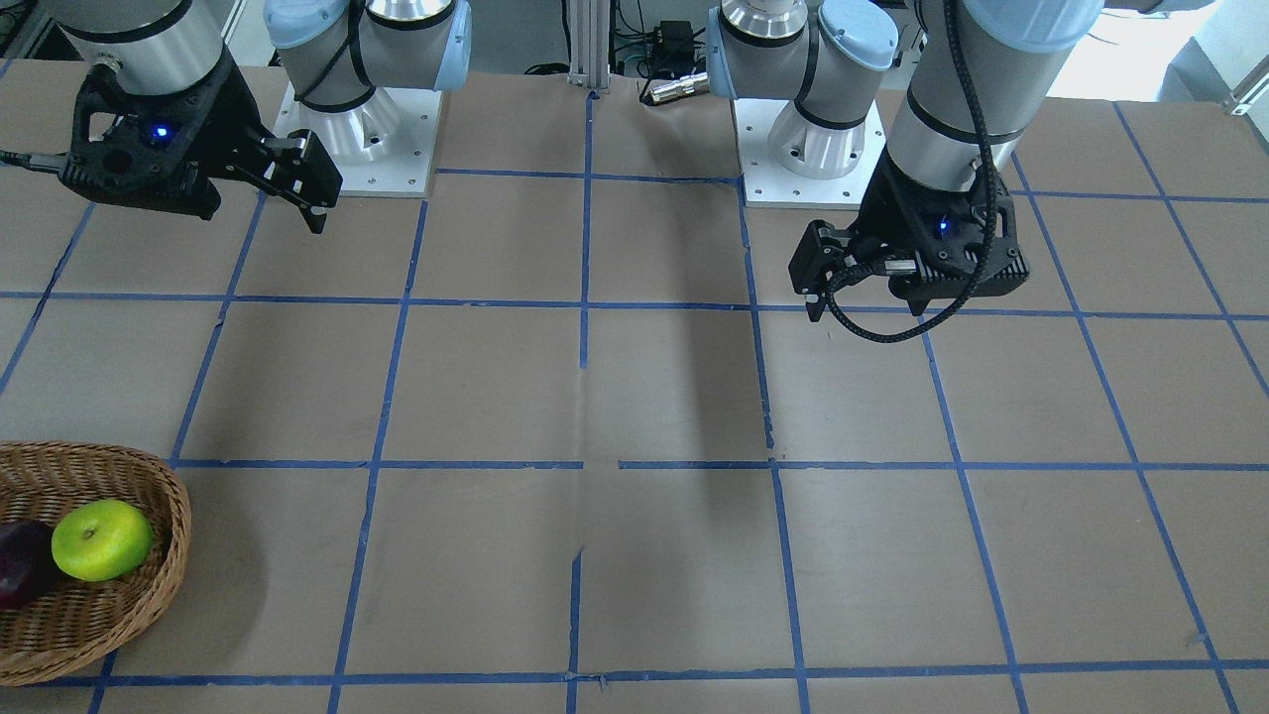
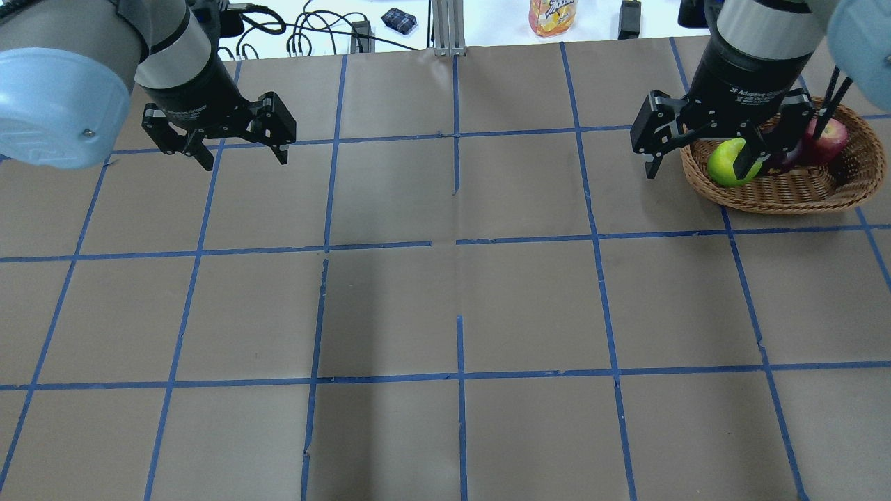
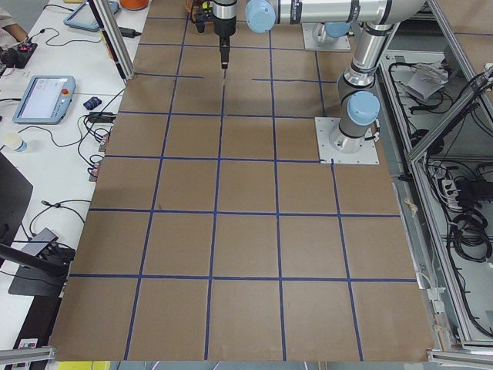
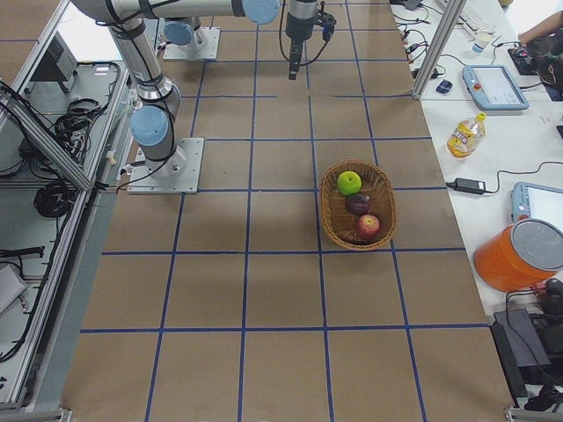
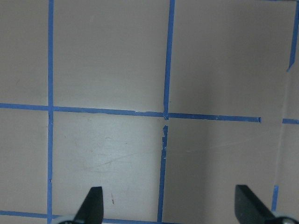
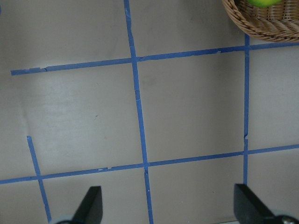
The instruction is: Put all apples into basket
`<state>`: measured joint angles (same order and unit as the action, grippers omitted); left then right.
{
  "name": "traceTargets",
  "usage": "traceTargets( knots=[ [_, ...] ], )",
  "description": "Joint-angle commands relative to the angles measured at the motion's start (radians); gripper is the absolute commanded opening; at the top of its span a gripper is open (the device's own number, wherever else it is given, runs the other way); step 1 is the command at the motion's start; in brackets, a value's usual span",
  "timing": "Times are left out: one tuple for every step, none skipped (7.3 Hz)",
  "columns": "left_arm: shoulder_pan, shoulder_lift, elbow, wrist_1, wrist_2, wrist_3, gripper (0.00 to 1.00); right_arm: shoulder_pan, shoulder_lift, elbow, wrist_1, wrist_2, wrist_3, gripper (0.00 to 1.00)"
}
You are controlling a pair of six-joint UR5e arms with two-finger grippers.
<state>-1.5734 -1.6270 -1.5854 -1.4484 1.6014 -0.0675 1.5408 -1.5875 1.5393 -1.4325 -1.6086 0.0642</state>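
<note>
The wicker basket [image 2: 800, 191] stands at the table's far right and holds all three apples. They are the lime green apple [image 2: 722, 165], the maroon apple [image 4: 357, 204] and the red apple [image 2: 830, 138]. In the front view the basket [image 1: 119, 615] sits at the bottom left with the green apple [image 1: 102, 538] in it. My right gripper [image 2: 696, 174] is open and empty, raised above the table on the robot's side of the basket. The basket's rim [image 6: 261, 25] shows at the top right of its wrist view. My left gripper [image 2: 246, 161] is open and empty, raised over the left side.
The table is brown paper with a grid of blue tape [image 2: 456, 240]. A juice bottle [image 2: 553, 15] and cables lie beyond its far edge. The arm bases [image 1: 813, 149] stand at the robot's side of the table.
</note>
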Motion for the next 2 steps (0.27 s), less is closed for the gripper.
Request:
traceTargets(
  knots=[
    [0.0, 0.003, -0.001, 0.0, 0.0, 0.0, 1.0, -0.002, 0.0, 0.002, 0.004, 0.035, -0.006, 1.0],
    [0.0, 0.003, -0.001, 0.0, 0.0, 0.0, 1.0, -0.002, 0.0, 0.004, 0.004, 0.035, -0.004, 1.0]
  ],
)
